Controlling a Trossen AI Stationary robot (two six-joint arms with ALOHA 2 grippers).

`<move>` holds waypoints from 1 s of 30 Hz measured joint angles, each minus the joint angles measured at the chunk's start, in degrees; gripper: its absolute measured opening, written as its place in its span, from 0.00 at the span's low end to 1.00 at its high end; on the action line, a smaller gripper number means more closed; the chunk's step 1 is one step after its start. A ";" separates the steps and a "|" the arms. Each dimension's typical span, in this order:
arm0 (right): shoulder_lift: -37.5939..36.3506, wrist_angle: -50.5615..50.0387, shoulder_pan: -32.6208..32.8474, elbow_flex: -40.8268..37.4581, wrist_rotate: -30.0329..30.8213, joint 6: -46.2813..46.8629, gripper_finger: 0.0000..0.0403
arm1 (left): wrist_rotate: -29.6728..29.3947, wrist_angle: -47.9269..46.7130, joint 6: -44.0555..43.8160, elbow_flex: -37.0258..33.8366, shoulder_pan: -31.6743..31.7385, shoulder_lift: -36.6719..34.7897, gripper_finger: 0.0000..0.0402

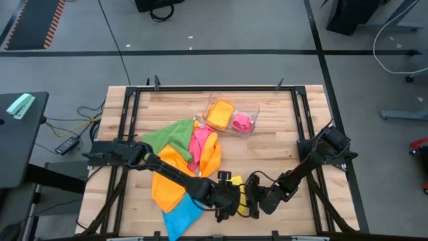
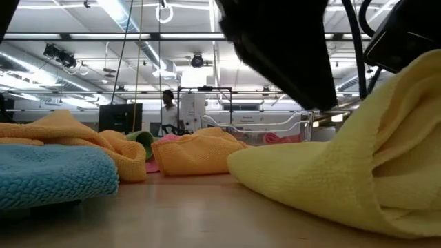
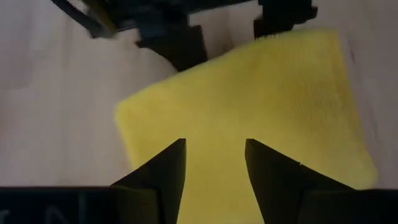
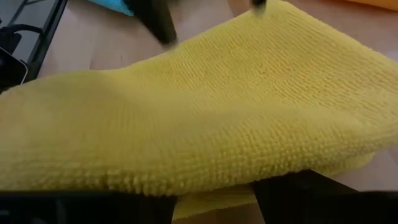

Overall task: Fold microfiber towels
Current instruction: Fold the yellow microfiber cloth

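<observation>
While the left gripper (image 3: pixel 214 165) is hovering with its fingers parted and nothing between them, the right gripper (image 1: pixel 262 199) is part open at an edge of the yellow towel (image 3: pixel 249 106), which is lying half folded near the table's (image 1: pixel 281 134) front edge. I'd be pressing the fold flat and matching corners. Other towels (image 1: pixel 184 157) are waiting in a heap beside it.
</observation>
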 joint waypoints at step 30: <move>-10.76 -12.24 -0.55 0.46 -10.97 -0.79 0.66 | -1.05 12.34 -1.96 -9.60 0.63 0.90 0.41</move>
